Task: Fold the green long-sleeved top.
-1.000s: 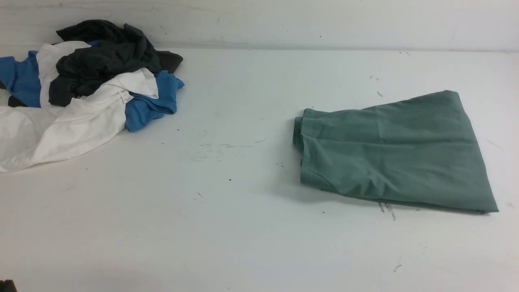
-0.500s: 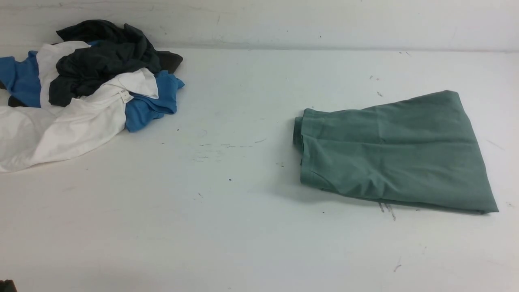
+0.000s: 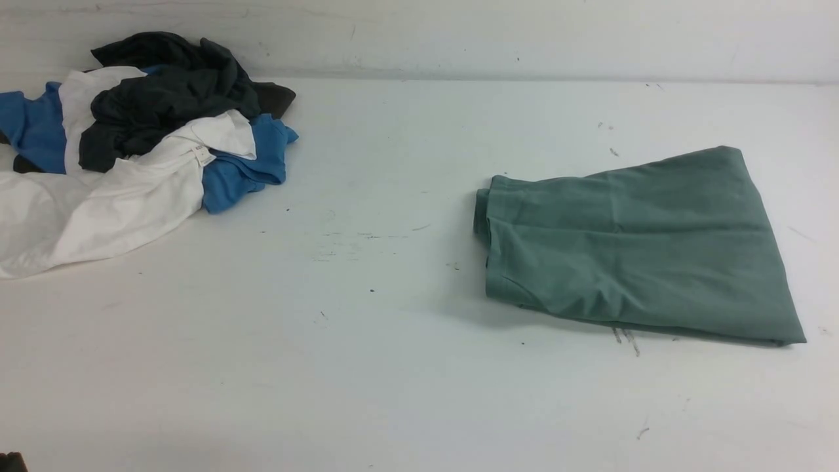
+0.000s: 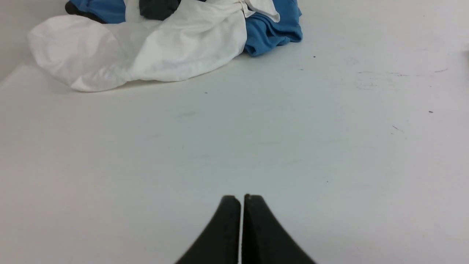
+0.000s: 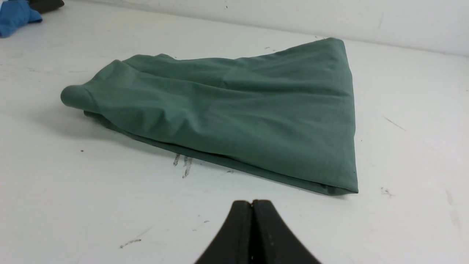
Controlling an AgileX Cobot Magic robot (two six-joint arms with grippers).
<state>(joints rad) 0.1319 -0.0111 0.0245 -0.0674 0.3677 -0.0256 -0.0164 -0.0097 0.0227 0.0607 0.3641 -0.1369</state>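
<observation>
the sage-green cotton top (image 3: 636, 246) lies folded at the right, both black grippers (image 4: 242, 198) (image 5: 252, 201) pressed together and empty, so folding looks finished.

- Table (image 3: 393, 367): bare across the middle and the whole near strip; I can pass there freely.
- Heap of clothes (image 3: 131, 144), far left against the back wall (image 3: 459, 33): blocks that corner.
- Green long-sleeved top (image 3: 629, 249), folded flat on my right: low obstacle, open table on all its sides.
- Wide clear lane between heap and top.
- Back wall closes the far edge.
</observation>
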